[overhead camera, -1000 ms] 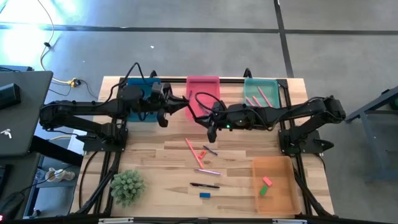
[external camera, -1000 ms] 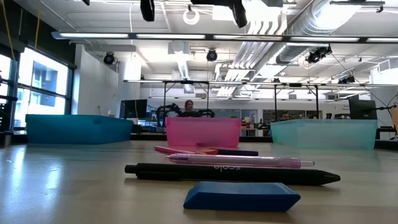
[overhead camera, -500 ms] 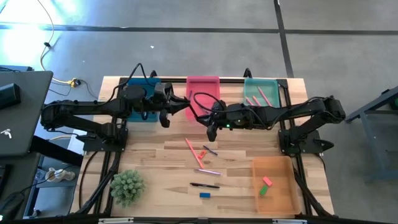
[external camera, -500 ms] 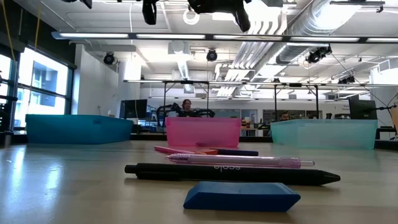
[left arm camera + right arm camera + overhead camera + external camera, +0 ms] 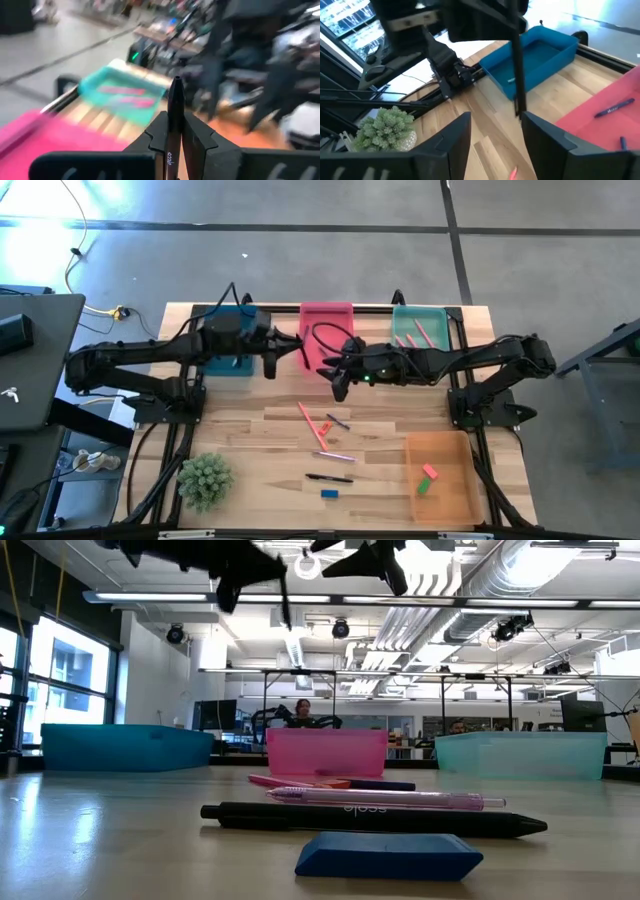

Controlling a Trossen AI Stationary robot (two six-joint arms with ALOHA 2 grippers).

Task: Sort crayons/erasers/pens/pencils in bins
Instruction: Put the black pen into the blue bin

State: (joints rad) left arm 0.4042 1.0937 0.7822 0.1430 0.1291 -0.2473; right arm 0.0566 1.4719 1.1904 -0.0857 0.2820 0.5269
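Handover done: left gripper pinches thin black pen above the far table between dark blue bin and pink bin; right gripper spread, empty. Next, choose bin, release.

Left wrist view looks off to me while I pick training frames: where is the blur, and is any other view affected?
Left wrist view: background bins streak with motion blur, while the pen in the jaws stays sharp. Low view: the arms overhead smear dark; the blue eraser is crisp. High view: sharp.

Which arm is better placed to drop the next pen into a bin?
Left. The left gripper is shut on a dark pen, raised between the blue bin and pink bin. The right gripper is open, empty.
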